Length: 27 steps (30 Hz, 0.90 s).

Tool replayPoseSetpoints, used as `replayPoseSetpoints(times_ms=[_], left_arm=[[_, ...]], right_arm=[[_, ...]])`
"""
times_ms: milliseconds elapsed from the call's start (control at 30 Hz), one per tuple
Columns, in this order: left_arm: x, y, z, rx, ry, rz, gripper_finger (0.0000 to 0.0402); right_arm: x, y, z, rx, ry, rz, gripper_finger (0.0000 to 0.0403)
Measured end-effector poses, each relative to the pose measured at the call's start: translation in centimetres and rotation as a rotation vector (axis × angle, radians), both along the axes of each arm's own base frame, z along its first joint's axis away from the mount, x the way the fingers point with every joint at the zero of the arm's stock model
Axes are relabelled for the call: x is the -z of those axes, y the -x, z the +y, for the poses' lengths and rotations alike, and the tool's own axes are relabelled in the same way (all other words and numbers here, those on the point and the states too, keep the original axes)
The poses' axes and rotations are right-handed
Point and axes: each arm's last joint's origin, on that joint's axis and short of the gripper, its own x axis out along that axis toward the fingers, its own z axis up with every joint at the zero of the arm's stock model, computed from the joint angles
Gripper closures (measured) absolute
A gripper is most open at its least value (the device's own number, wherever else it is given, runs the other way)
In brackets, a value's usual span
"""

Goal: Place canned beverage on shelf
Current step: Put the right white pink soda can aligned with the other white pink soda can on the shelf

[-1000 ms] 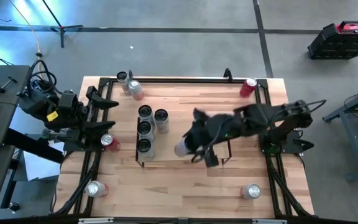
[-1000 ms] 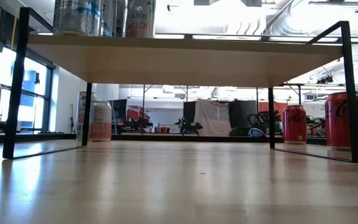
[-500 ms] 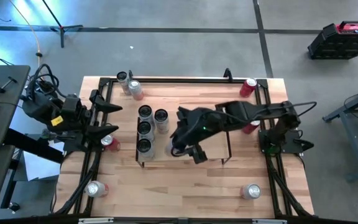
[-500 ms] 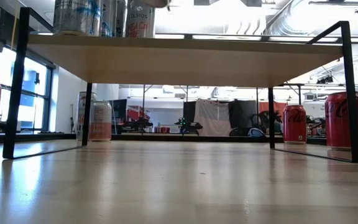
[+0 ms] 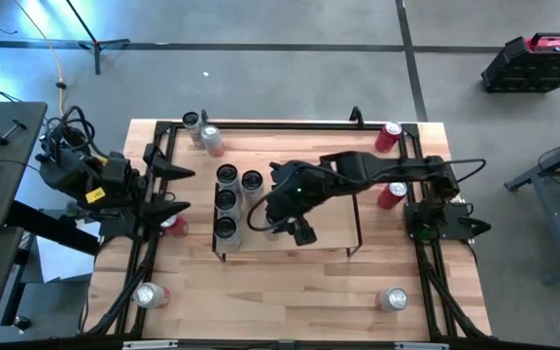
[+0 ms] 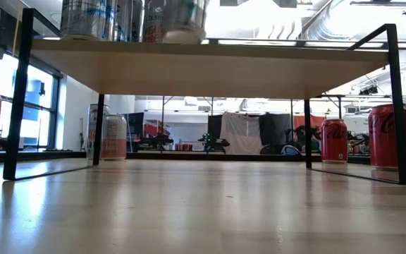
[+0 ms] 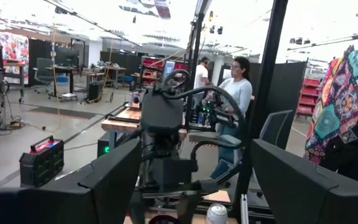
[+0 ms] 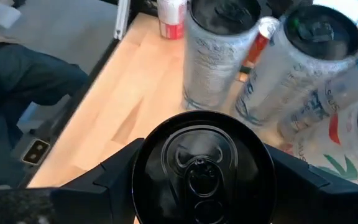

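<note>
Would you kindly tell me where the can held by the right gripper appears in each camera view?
High view: held can beside the shelved cans, under the right gripper.
Low view: its base above the shelf.
Left wrist view: its top just visible at the bottom edge.
Right wrist view: its top between the fingers.
Shared landmark: the shelved cans.

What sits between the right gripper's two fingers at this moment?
A can, seen top-down in the right wrist view: the right gripper is shut on it, beside the cans already standing on the shelf.
</note>
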Motion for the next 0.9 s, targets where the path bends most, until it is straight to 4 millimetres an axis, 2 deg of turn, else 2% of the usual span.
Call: replayPoseSetpoints(times_ms=[167, 400, 900], left_arm=[[0.0, -0.1, -0.1, 0.0, -0.003, 0.003, 0.0111], [0.1, -0.2, -0.2, 0.001, -0.004, 0.005, 0.0111], [0.1, -0.2, -0.2, 0.003, -0.006, 0.006, 0.0111]], right_arm=[[0.5, -0.5, -0.7, 0.033, 0.023, 0.01, 0.0147], [1.6, -1.4, -0.5, 0.016, 0.031, 0.03, 0.0132], [1.1, -1.5, -0.2, 0.002, 0.042, -0.021, 0.0086]])
